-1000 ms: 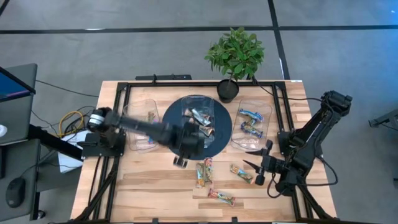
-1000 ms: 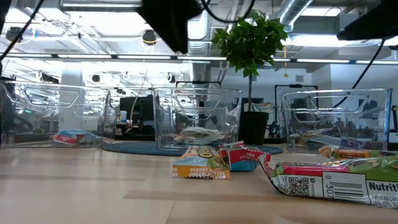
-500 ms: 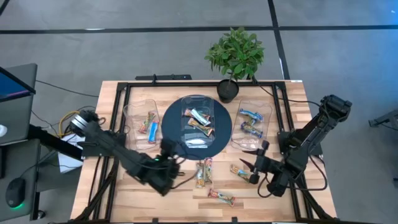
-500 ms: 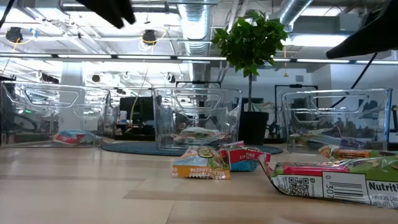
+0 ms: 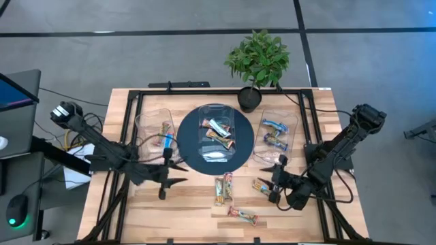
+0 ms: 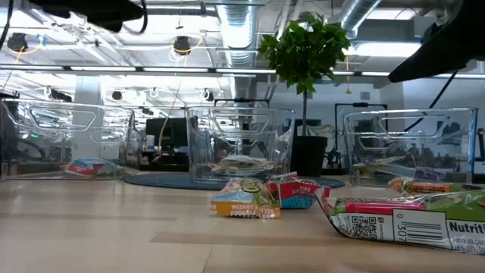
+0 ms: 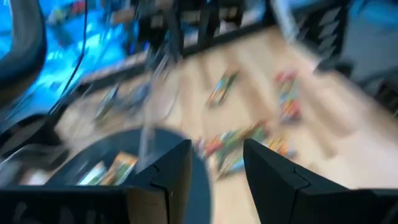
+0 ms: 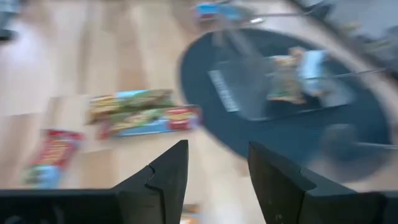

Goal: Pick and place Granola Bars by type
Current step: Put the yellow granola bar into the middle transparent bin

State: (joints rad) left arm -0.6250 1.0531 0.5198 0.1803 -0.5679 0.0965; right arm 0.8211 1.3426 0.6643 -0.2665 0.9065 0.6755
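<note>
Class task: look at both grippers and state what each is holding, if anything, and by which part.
Nothing is held. The left gripper and the right gripper both stand open with bare gaps, above the table.

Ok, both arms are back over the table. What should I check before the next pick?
1. Left claw free: ok, open, nothing between its fingers.
2. Right claw free: ok, open and empty.
3. Arms apart: ok, the left claw hangs left of the paired bars and the right claw to their right, beside the single bar.
4. Table cleared of bars: not ok; the pair, the single bar and the front bar lie loose.
5. Tubs upright: ok for the left tub, middle tub and right tub.
6. Single bar's type: cannot tell.
</note>
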